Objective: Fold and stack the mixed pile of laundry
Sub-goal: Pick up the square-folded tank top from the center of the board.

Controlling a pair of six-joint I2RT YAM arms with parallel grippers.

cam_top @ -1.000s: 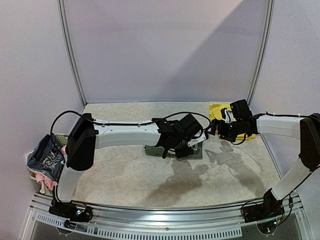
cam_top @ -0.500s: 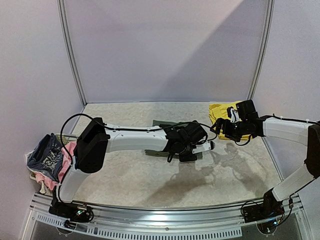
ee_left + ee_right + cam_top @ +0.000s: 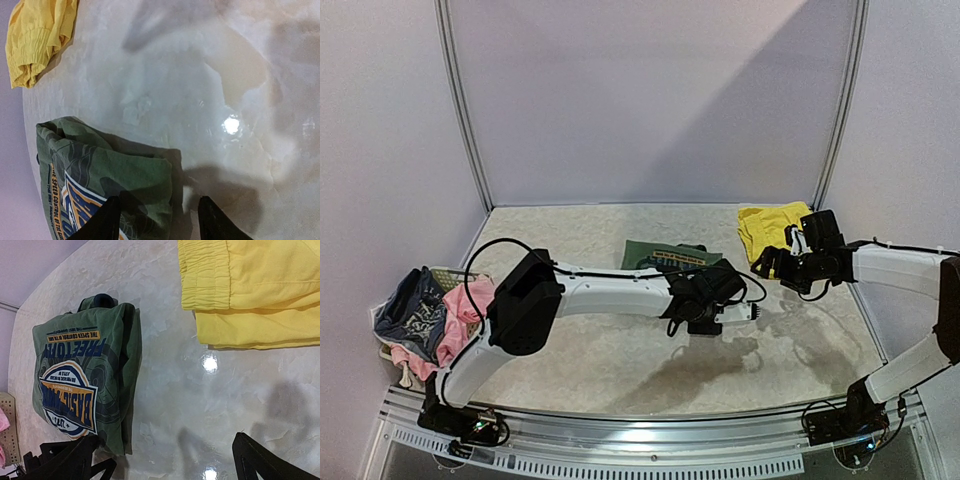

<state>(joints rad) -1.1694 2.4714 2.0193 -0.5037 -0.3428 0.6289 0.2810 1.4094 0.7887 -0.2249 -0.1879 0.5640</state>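
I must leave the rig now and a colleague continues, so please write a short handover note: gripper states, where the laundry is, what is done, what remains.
Left gripper: open, empty, at the edge of the green top.
Right gripper: open, empty, above the table between the green top and the yellow shorts.
Done: both look folded and lie flat, apart, not stacked.
Left: pink piece and blue-grey piece are heaped on the basket; fold them, then stack everything.

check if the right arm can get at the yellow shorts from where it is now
Probably yes. The right gripper hangs open close beside the yellow shorts, with only bare table between them in its wrist view. The green shirt lies off to the side.
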